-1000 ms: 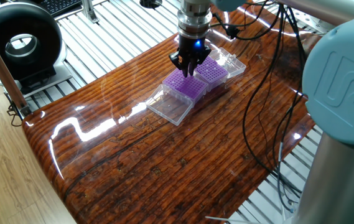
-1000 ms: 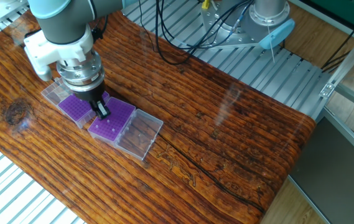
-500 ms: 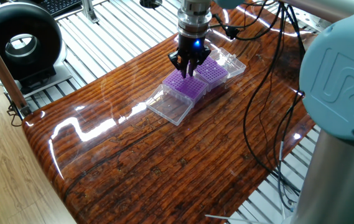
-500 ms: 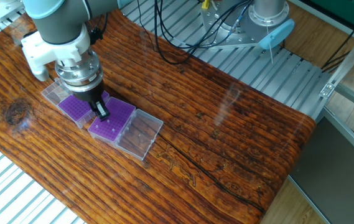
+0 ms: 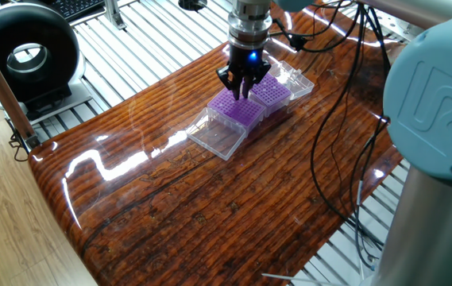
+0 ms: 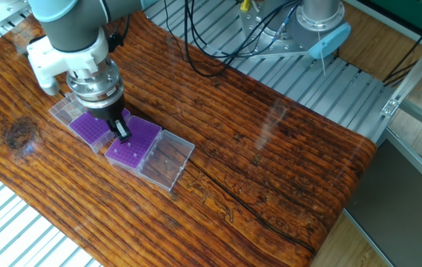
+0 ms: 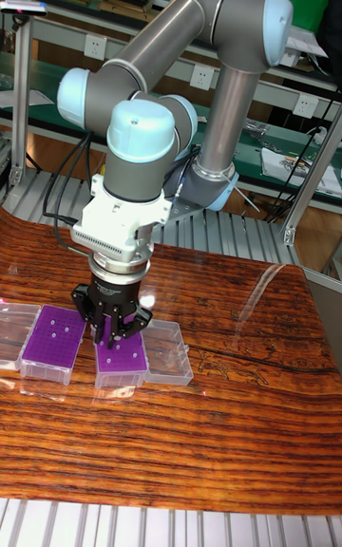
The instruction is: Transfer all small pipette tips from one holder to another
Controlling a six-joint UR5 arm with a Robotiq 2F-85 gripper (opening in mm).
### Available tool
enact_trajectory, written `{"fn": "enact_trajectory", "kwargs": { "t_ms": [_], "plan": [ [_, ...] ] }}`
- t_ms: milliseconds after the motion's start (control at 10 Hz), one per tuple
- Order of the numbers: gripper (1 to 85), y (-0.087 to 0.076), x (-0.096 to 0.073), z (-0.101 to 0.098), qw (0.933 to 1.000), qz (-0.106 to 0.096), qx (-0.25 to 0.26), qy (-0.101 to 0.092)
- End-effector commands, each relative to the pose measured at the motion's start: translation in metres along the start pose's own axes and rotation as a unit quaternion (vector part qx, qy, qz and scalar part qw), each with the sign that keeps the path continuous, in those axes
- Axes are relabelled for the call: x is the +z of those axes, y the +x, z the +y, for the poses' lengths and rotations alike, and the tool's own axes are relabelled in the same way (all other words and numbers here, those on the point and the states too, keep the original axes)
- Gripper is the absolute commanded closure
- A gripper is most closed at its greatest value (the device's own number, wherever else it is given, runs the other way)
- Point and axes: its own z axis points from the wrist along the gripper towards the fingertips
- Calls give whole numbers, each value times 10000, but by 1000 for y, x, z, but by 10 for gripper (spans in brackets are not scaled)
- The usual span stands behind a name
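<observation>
You are hovering the gripper (image 7: 113, 330) between two purple racks (image 7: 52, 336) (image 7: 120, 354); fingers drawn together, grasp unclear; small pipette tips (image 7: 116, 348) sitting in the racks; next: align over one hole.

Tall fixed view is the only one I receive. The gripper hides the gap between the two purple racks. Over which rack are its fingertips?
Observer: In the other fixed view, the gripper hangs over the edge of the rack that has an open clear lid beside it. It is right next to the gap to the second rack.
Operator: Does something stand beside the table that my picture cuts off?
Observer: Yes. One fixed view shows a black ring-shaped device on the slatted bench, beyond the end of the table.
</observation>
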Motion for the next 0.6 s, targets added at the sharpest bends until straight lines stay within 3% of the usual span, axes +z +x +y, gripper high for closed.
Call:
{"fn": "enact_trajectory", "kwargs": {
  "t_ms": [0, 500],
  "plan": [
    [593, 2, 0, -2, 10000, -13, 43, -39],
    [600, 2, 0, -5, 10000, -12, 58, 2]
  ]
}}
